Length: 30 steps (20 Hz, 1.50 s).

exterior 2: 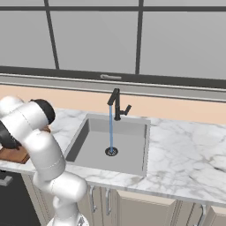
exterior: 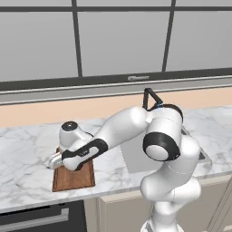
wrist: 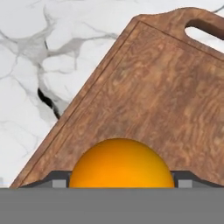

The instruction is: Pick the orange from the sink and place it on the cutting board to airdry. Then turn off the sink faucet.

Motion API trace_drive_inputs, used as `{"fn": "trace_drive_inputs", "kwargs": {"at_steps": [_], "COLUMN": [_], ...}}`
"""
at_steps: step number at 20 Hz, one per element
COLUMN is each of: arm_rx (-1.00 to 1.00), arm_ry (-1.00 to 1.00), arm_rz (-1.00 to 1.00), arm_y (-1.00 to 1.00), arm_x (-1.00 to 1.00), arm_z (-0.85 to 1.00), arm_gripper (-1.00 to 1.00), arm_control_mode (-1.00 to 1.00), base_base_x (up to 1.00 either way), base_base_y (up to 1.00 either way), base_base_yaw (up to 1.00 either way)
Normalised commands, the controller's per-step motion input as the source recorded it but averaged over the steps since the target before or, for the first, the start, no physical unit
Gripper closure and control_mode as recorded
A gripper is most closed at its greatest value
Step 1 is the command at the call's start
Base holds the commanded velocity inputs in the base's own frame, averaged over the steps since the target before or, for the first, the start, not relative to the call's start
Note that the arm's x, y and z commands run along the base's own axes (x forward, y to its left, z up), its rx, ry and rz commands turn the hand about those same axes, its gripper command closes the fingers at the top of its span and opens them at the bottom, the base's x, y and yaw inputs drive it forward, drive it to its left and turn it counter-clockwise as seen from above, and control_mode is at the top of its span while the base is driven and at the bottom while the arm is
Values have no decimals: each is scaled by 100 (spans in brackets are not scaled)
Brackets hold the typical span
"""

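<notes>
Pincer (wrist: 121, 184) grips the orange (wrist: 121, 164) at the hand view's bottom centre, over the cutting board (wrist: 166, 100). Placing is in hand; next, I judge, release, then reach the running sink faucet (exterior 2: 117, 103).

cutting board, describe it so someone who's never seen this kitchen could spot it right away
Start at the sink in the white marble counter and look left. The cutting board lies flat there, near the counter's front edge. It is the dark brown wooden slab with a handle cut-out, under the orange.
</notes>
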Motion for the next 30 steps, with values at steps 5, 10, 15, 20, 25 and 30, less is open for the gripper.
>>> {"fn": "trace_drive_inputs", "kwargs": {"at_steps": [5,10,15,20,25,30], "arm_rx": [-2,0,0,0,5,11], "arm_ry": [5,1,0,-1,-10,-13], "arm_rz": [-4,-4,-5,-6,-3,0], "arm_y": [2,-14,-33,-40,-40,-13], "arm_x": [5,-11,-17,-3,-7,-29], "arm_z": [-30,-9,1,4,52,90], "arm_gripper": [-100,-100,-100,-100,-100,-100], "arm_control_mode": [-100,-100,-100,-100,-100,-100], "base_base_x": [0,0,0,0,0,0], "base_base_y": [0,0,0,0,0,0], "base_base_yaw": [0,0,0,0,0,0]}}
